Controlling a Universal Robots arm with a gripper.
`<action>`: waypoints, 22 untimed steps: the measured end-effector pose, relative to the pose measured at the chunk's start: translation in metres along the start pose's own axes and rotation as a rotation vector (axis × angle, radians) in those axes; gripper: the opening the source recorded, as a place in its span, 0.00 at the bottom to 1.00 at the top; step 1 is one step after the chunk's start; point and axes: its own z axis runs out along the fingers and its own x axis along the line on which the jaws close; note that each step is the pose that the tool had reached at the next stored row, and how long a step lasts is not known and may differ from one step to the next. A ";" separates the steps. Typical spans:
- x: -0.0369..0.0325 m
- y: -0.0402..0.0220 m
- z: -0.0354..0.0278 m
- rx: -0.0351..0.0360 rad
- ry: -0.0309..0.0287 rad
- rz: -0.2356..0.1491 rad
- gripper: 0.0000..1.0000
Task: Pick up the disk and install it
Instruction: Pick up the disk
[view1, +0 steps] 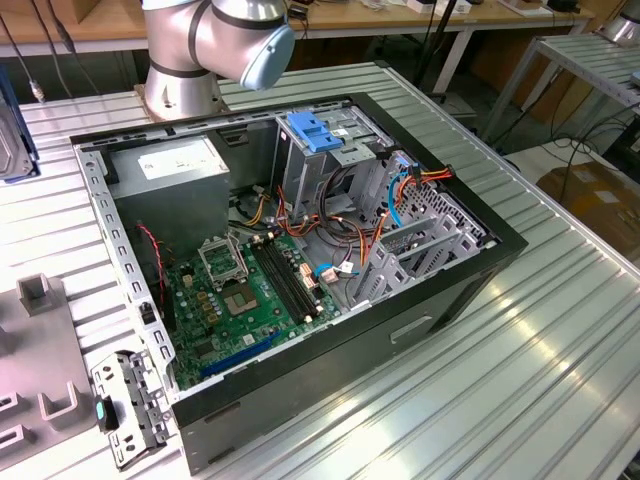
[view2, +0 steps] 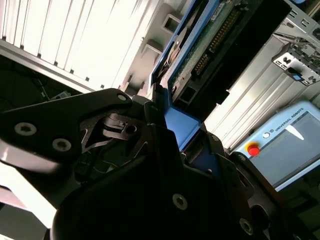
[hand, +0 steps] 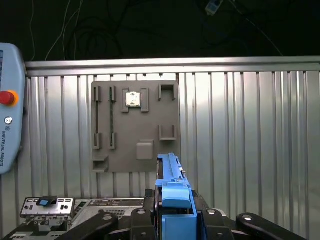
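Ribbed metal table (view1: 560, 330), with the open computer case (view1: 440, 300) lying mid-table. The arm (view1: 200, 40) is based at the table's far edge. A grey fixture plate (hand: 135, 125) lies toward the table edge at the exterior view's left.

Pick looks done. The gripper (hand: 175, 205) is clenched on the disk (view2: 210, 45), gripping its blue side rail, and the disk is held on edge in the air above the table, clear of the case.

Install not done. The drive bay (view1: 345, 150) at the case's far corner holds no disk, and the light-blue bracket (view1: 312, 130) sits on top of it.

Room: the case top is open and the table is bare at the exterior view's right. Orange and blue cables (view1: 400, 190) crowd just beside the bay, a likely snag.
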 end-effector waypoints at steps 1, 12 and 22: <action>0.0000 -0.0011 0.0000 0.0000 0.0000 0.000 0.37; -0.0002 -0.0172 0.0000 0.0000 0.0000 0.000 0.37; 0.0004 -0.0326 0.0000 0.0000 0.0000 0.000 0.37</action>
